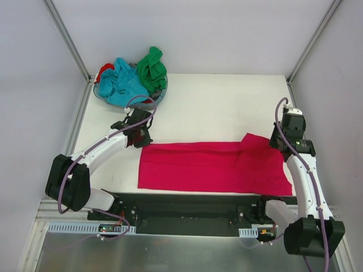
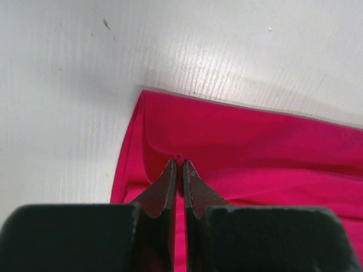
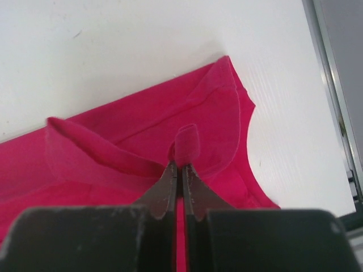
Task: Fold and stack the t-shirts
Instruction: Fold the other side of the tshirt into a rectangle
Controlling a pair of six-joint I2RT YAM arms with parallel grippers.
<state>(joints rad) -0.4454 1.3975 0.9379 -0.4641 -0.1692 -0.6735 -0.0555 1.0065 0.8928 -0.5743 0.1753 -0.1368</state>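
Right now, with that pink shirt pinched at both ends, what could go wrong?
The left end effector grips only a thin edge of the crimson-pink t-shirt, so the cloth might slip out when lifted.
The right end effector pinches a small bunched fold, so the next fold may land crooked.
The basket sits close to the left end effector and could be nudged.

The spread t-shirt (image 1: 212,167) is lying across the table's (image 1: 227,102) near side. Other t-shirts (image 1: 133,76) are sitting in the far-left basket (image 1: 157,99).
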